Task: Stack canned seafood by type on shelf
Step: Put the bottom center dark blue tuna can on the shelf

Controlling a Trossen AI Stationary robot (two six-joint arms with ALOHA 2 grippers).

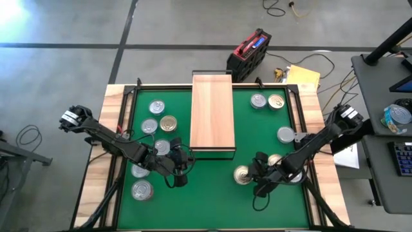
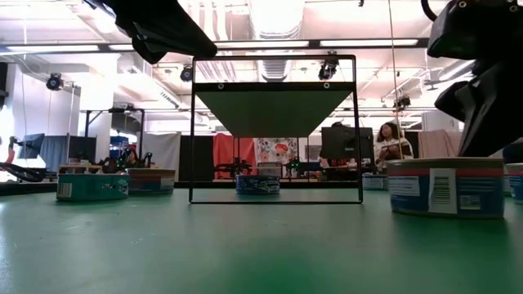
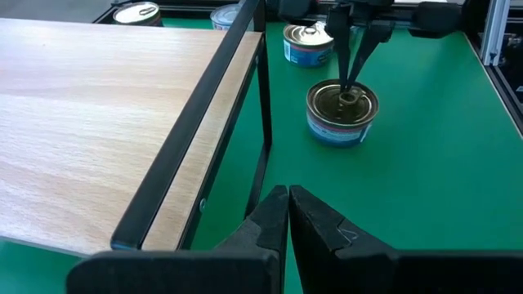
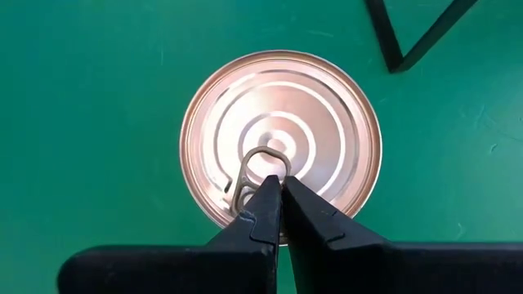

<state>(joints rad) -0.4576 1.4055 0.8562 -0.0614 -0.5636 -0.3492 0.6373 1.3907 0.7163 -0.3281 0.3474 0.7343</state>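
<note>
The shelf [image 1: 212, 113] is a light-wood board on a dark frame, standing mid-mat. Round tins lie on the green mat on either side of it: several on its left [image 1: 156, 107] and several on its right [image 1: 258, 100]. My right gripper [image 4: 276, 186] is shut and points down over a gold-lidded tin [image 1: 243, 174], which stands upright on the mat near the shelf's near right corner. My left gripper [image 3: 288, 204] is shut and holds nothing. It hovers by the shelf's near left corner [image 3: 131, 241], with a silver-lidded tin [image 1: 162, 147] beside it. My right gripper comes from above, pointing down, and its shut fingertips [image 3: 351, 77] meet the pull tab [image 4: 260, 159] at the middle of the tin's lid [image 3: 343, 102]. It presses rather than pinches. The tin stands flat on the mat.
The shelf's dark legs [image 3: 263, 122] stand close to my left gripper. Another tin [image 3: 306, 42] sits just beyond the gold-lidded one, and more [image 1: 285, 134] sit by my right arm. The wooden border [image 1: 112, 109] rings the mat. People and desks show in the room behind [image 2: 392, 147].
</note>
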